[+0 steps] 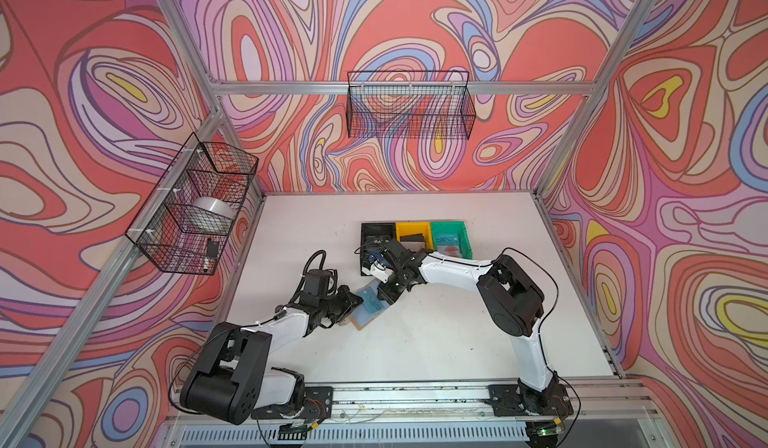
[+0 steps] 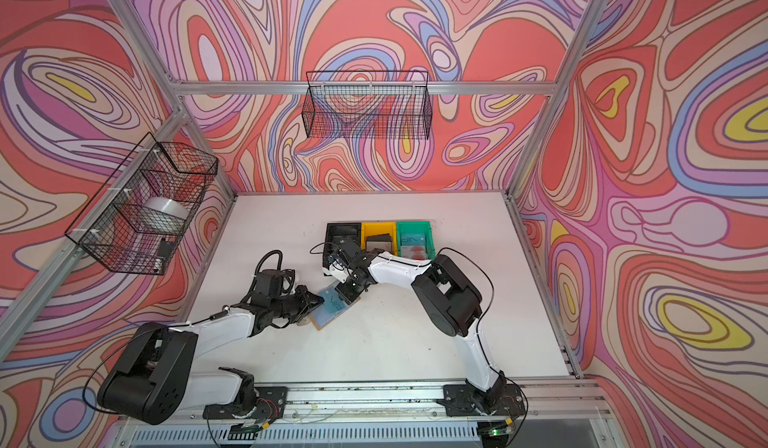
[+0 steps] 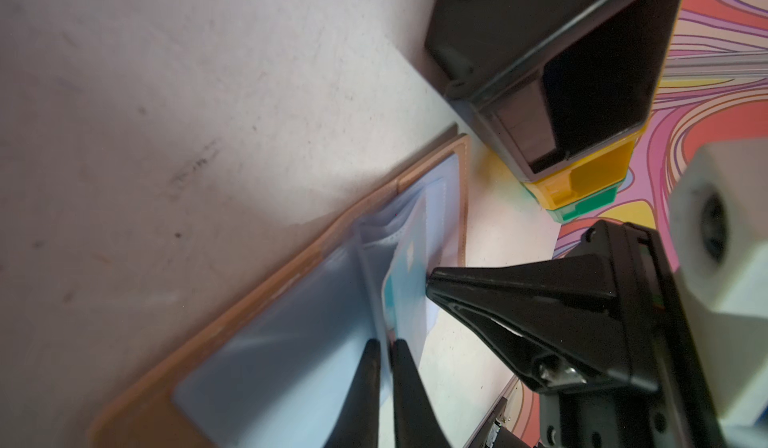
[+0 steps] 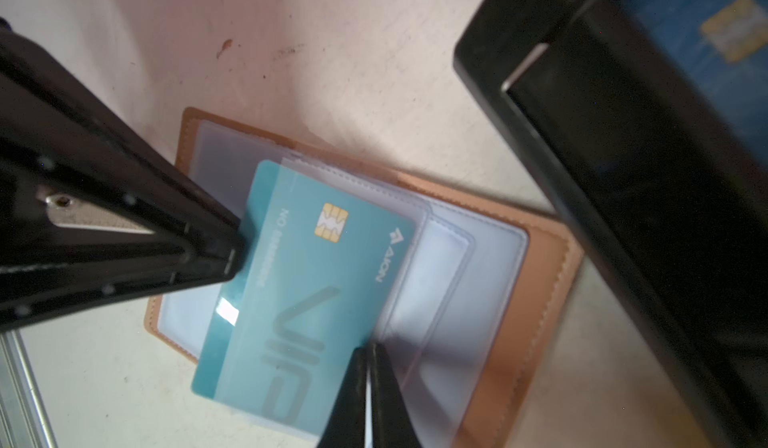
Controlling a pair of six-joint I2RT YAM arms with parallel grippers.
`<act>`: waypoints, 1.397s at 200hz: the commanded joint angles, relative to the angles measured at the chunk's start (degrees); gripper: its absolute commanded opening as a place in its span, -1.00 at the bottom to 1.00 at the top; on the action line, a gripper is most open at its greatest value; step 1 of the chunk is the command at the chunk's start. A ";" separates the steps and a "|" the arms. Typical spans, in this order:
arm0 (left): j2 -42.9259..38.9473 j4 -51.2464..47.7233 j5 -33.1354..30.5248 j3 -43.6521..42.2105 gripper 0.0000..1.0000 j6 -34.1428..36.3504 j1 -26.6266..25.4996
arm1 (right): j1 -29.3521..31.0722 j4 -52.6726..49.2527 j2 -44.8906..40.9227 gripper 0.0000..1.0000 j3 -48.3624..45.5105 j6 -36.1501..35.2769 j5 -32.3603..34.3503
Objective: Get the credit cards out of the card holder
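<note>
Since the card holder (image 4: 552,267) lies open and flat on the worktop (image 4: 332,51), just below and left of the black bin (image 1: 377,229) in both top views, the step in hand looks like drawing one card (image 4: 316,284) out of it. The card is a teal-blue one lettered VIP. Most of it lies under a clear sleeve (image 4: 440,300), with a darker strip bared along its left long side in the right wrist view. The left gripper (image 4: 233,250) sits at the left of that frame, pressed together on the bared strip, so it appears to pinch the card itself. The right gripper (image 4: 368,352) stands at the bottom edge, closed to a sliver on the sleeve at the card's far side. Whether it catches the card as well as the plastic I cannot tell. The next move probably calls for a straight, level pull by the left gripper across the card's width, out through the sleeve's open mouth. The right gripper would meanwhile hold the sleeve and holder in place. If the right gripper has the card too, it would first need to ease off or shift its hold.
</note>
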 commanded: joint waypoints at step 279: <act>1.66 -6.69 -3.26 -0.73 -1.00 2.83 -0.27 | -0.46 -1.74 2.13 -0.78 0.67 0.89 1.26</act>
